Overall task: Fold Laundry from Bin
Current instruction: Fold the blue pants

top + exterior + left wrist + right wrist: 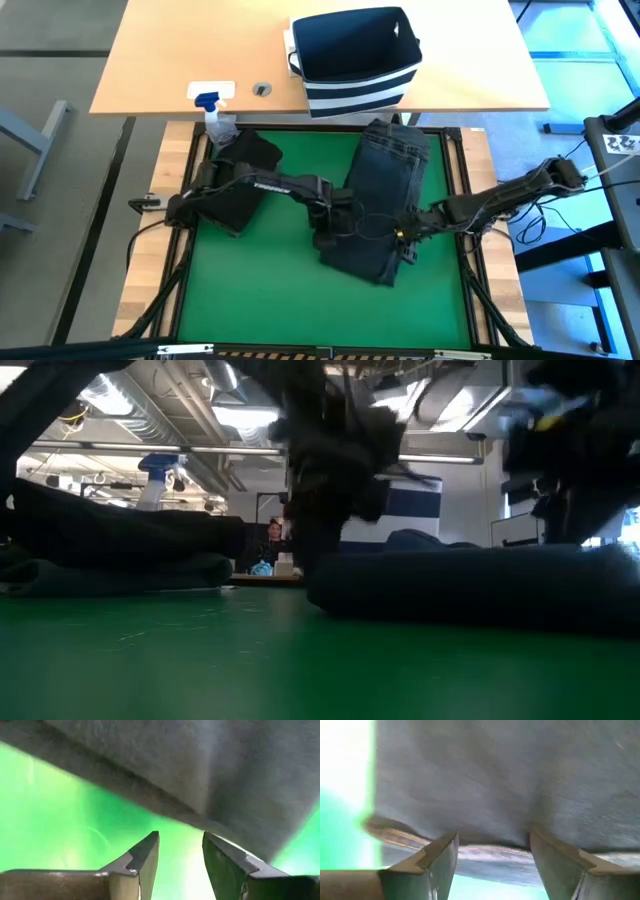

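A folded pair of dark jeans (pixel 385 200) lay on the green mat (pixel 270 290), its long axis running from the mat's far edge near the bin down toward the middle, tilted slightly so the near end sat left of the far end; the waistband end pointed toward the bin. The navy striped bin (pixel 355 60) stood on the wooden table (pixel 160 50) beyond the mat, upright with its opening facing up, just beyond the jeans' far end. A black garment (pixel 240 180) lay bunched on the mat's left part, under the left arm. A spray bottle (pixel 213 110) with a blue nozzle stood at the mat's far left corner, near the black garment.

The left gripper (pixel 180 855) sat at the jeans' near left edge, fingers parted with bare mat between them and nothing held. The right gripper (pixel 492 852) was at the jeans' near right edge, jaws wide apart with the denim fold just ahead of them, not clamped on it. The two arms crossed the mat from either side, meeting over the near end of the jeans.
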Available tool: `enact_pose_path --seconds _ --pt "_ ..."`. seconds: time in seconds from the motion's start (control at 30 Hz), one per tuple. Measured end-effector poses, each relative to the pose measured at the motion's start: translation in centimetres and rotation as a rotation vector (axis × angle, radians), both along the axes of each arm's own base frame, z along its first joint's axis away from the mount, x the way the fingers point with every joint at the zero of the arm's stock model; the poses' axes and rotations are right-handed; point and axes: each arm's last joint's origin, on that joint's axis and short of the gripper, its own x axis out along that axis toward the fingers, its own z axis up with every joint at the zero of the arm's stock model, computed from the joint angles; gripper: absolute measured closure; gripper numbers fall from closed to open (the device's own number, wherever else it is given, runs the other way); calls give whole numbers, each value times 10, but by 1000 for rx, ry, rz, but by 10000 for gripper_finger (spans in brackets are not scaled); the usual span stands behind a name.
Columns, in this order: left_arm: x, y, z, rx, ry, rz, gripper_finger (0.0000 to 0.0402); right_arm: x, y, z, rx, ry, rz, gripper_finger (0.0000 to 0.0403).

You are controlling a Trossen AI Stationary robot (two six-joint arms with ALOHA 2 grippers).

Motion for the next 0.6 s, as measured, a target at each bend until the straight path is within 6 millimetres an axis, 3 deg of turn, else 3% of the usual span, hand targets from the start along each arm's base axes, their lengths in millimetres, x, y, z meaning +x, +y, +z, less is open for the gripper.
enact_pose_path --seconds 0.17,0.27,0.43,0.6 --pt "10 -33 68 76 -222 4 255 9 32 50 174 -157 45 159" --pt "16 -58 83 104 -361 -34 255 12 62 59 244 -278 59 159" --pt "25 -93 77 107 -513 -108 255 10 102 40 187 -302 59 173" --pt "28 -100 41 131 -511 -113 255 18 114 7 75 -221 36 258"
